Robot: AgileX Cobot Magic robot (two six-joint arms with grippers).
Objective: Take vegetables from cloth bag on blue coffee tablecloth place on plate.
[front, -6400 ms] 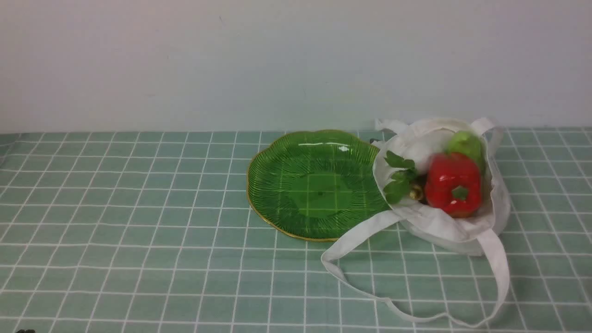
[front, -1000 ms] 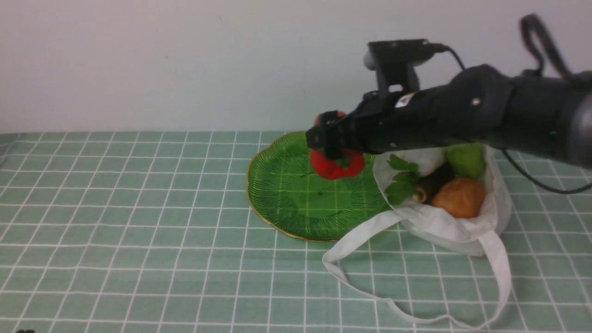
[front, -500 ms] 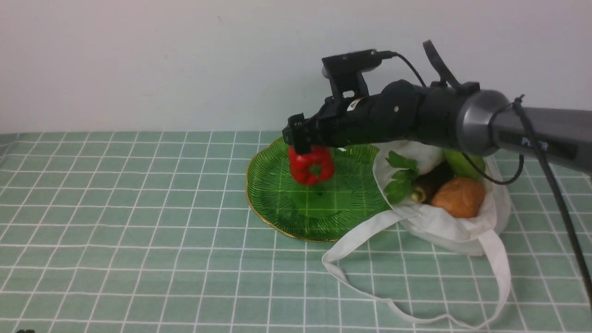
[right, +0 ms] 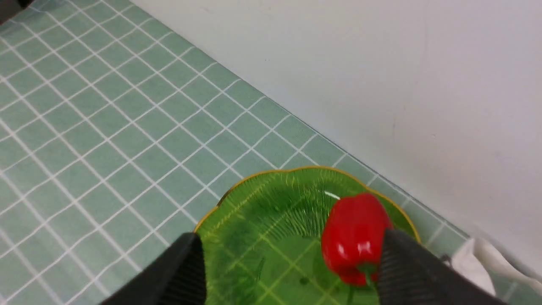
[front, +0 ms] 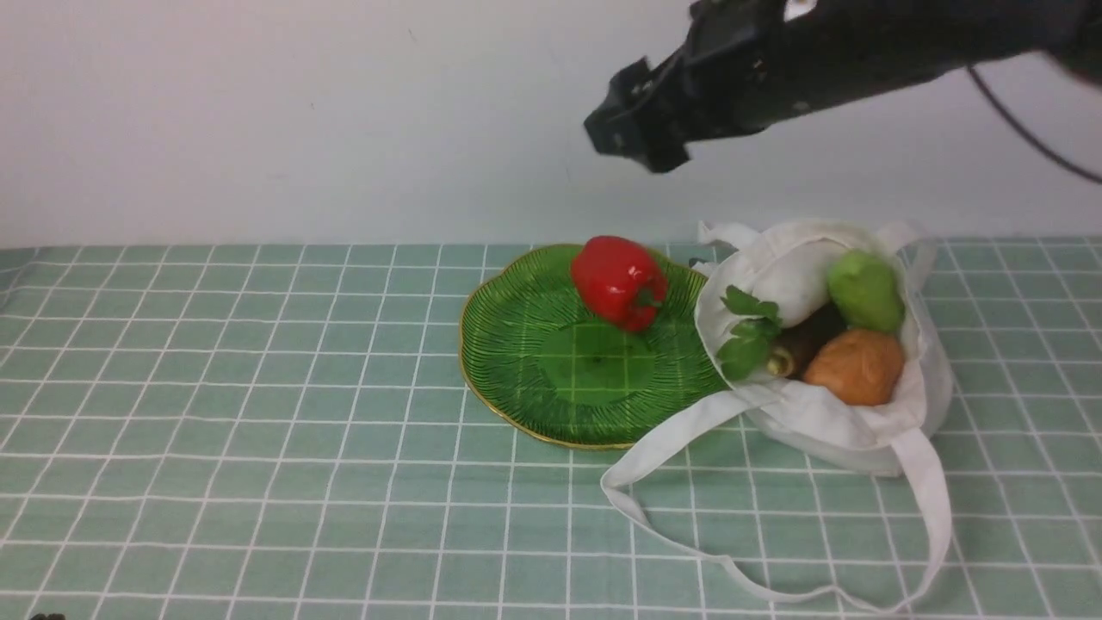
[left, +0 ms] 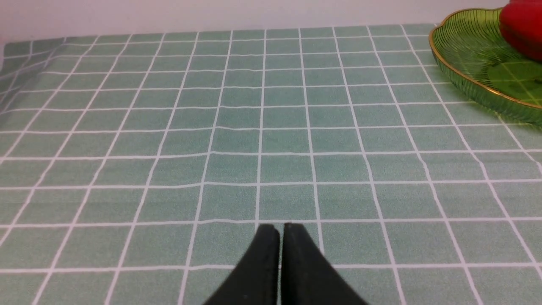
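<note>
The red bell pepper (front: 620, 282) lies on the far right part of the green glass plate (front: 516, 362); it also shows in the right wrist view (right: 355, 237) and the left wrist view (left: 523, 25). The white cloth bag (front: 826, 422) stands right of the plate, holding a light green pepper (front: 865, 288), an orange-brown potato (front: 854, 366), a white radish (front: 792, 280) and leafy greens (front: 745, 331). My right gripper (front: 633, 138) is open and empty, high above the plate (right: 271, 224). My left gripper (left: 280, 231) is shut, low over the tablecloth (left: 254, 127).
A white wall (front: 344, 112) rises just behind the plate and bag. The bag's long strap (front: 775, 585) loops over the tablecloth (front: 258, 430) toward the front.
My right gripper held the red pepper over the plate, let it go and rose up and back. The pepper now lies on the plate.
</note>
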